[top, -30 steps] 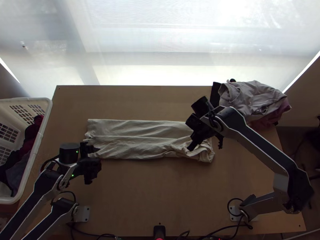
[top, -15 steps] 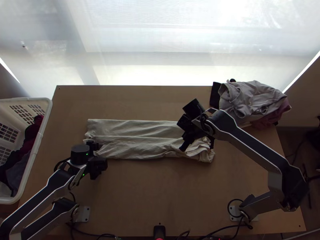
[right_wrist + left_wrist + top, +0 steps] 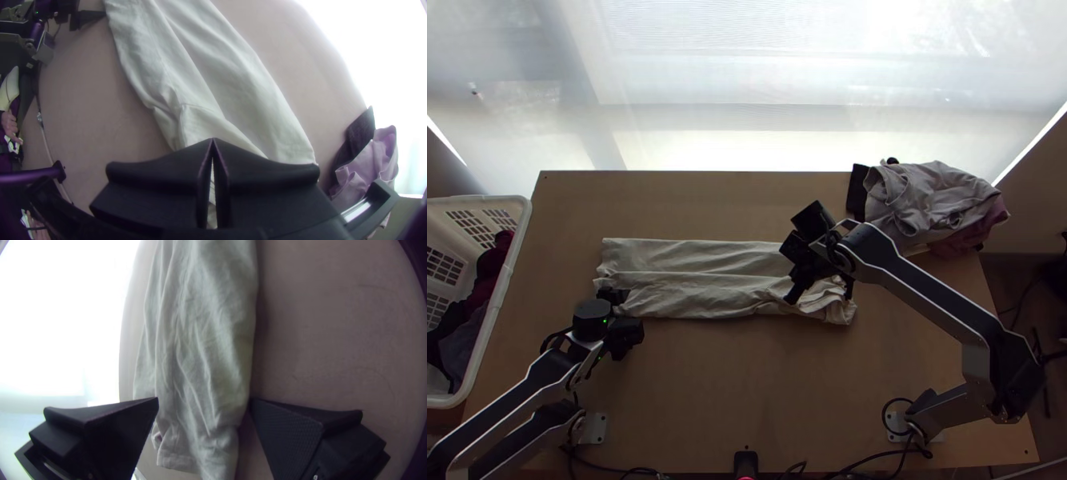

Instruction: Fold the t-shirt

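Two arms bent in over the tabletop [image 3: 747,392], left gripper [image 3: 625,314] spread, right gripper [image 3: 793,297] closed.
The left arm [image 3: 511,412] folds back from beyond the near left corner, its wrist [image 3: 591,318] over the left part, its wide black fingers [image 3: 307,431] well apart in its wrist view. The right arm [image 3: 939,296] stands near the near right corner, its elbow [image 3: 1017,380] bent at the right edge; the long link angles back inward to a wrist [image 3: 823,246] just right of the middle, fingers [image 3: 169,175] meeting at the tips.
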### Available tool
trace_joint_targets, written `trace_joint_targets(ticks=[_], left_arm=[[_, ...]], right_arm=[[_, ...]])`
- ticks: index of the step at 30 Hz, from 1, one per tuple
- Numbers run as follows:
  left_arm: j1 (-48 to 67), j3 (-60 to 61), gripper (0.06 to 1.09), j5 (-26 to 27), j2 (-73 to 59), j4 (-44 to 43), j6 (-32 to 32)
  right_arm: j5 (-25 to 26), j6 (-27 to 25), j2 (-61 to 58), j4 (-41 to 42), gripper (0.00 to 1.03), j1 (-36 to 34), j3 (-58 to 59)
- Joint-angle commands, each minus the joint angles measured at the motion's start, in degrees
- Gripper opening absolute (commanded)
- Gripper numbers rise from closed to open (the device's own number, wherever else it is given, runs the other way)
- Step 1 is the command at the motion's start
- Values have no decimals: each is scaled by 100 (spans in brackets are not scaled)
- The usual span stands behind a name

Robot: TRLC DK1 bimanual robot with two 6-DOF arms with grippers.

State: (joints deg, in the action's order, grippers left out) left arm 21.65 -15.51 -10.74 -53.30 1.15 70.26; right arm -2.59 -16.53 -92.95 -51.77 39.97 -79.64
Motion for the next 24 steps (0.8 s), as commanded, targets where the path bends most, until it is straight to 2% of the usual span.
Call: trace_joint_targets(ticks=[1,8,13,24], left_arm=[[-64,-75,104,-68,-427,-528,-56],[-73,-84,104,-60,-1227,-1416,-83],[-310,-84,104,-33,-1912,-1960,-30],[-381,-189,104,99,-2782,-2584,-250]], right_arm=[[-5,1,13,70,3,38,89],[-13,1,5,176,3,29,168],[-13,1,-57,536,3,29,502],[-93,36,-417,1362,3,20,1196]])
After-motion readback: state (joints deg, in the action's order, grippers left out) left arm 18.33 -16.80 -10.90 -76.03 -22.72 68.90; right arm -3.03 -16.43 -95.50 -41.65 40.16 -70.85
